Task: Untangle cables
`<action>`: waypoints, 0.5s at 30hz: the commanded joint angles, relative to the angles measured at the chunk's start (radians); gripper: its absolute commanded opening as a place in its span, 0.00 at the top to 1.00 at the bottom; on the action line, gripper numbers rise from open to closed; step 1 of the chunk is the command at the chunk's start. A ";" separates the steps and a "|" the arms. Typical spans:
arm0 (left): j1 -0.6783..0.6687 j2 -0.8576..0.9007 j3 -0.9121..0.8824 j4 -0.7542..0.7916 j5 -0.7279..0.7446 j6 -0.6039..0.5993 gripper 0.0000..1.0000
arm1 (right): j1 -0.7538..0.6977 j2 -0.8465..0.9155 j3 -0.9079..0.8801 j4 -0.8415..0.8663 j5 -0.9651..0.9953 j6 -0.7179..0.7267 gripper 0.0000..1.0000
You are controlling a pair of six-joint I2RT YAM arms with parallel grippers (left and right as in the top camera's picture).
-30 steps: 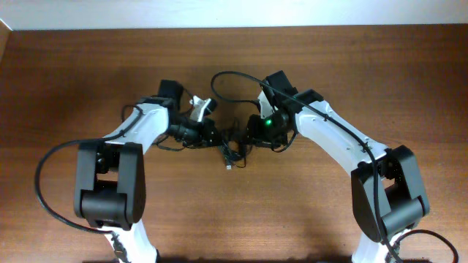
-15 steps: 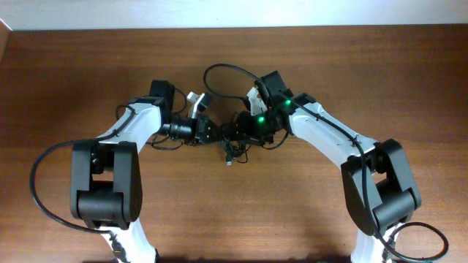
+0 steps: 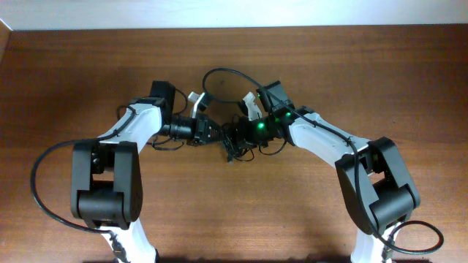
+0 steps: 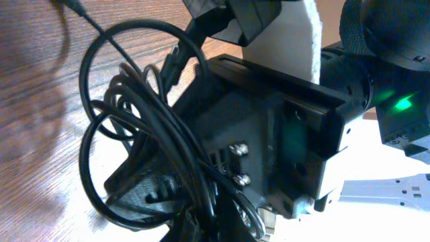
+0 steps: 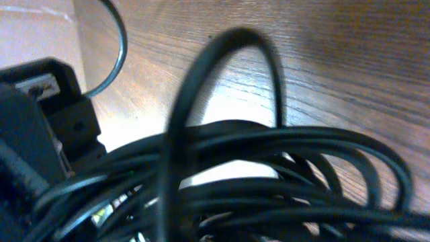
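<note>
The left pincer (image 3: 213, 134) is closed. Its fingers are hidden in its own wrist view, but the loops of the cables (image 4: 144, 144) gather toward the bottom edge where the fingers sit, so it probably clamps a few strands. The right pincer (image 3: 235, 133) is closed too. Its wrist view is filled with blurred black strands right at the lens, which suggests a grip on the other side of the same knot, though the fingers cannot be seen.

The 2 pincers face each other almost nose to nose, with the bundle bunched between them, held up above the surface (image 3: 234, 212). 1 short end trails toward the near edge. Holding the knot from opposite sides fits a pull-apart, where each arm takes its own share of the loops.

Room is good. Bare wood lies left, right and in front, and the far edge is well apart. The hazard is close in. The right arm's thick lead (image 3: 219, 75) arches just behind the meeting point, and thin strands could catch on it.
</note>
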 commanded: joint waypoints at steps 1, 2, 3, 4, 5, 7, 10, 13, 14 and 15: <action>-0.002 0.010 -0.001 0.003 0.067 0.020 1.00 | 0.001 -0.012 -0.014 -0.001 0.002 -0.011 0.96; -0.002 0.010 -0.001 0.003 0.041 0.020 1.00 | -0.011 -0.039 -0.014 -0.001 -0.014 -0.019 0.96; -0.002 0.010 -0.001 0.002 -0.004 0.020 1.00 | -0.020 -0.064 -0.014 0.000 -0.027 -0.018 0.96; -0.003 0.010 -0.001 0.001 -0.069 0.020 1.00 | -0.039 -0.105 -0.013 -0.001 -0.051 -0.016 0.96; -0.003 0.010 -0.001 0.002 -0.109 0.021 1.00 | -0.060 -0.135 -0.013 -0.002 -0.081 -0.010 0.96; -0.003 0.010 -0.001 0.002 -0.190 0.021 1.00 | -0.101 -0.164 -0.013 -0.001 -0.158 0.026 0.96; -0.003 0.010 -0.001 0.002 -0.315 0.040 1.00 | -0.158 -0.168 -0.013 -0.022 -0.284 0.035 0.96; -0.003 0.010 -0.001 0.000 -0.417 0.051 1.00 | -0.224 -0.168 -0.013 -0.092 -0.284 0.024 0.96; -0.003 0.010 -0.001 0.000 -0.433 0.051 1.00 | -0.244 -0.168 -0.013 -0.090 -0.328 0.024 0.96; -0.003 0.010 -0.001 0.000 -0.446 0.056 1.00 | -0.254 -0.168 -0.013 -0.091 -0.348 0.024 0.96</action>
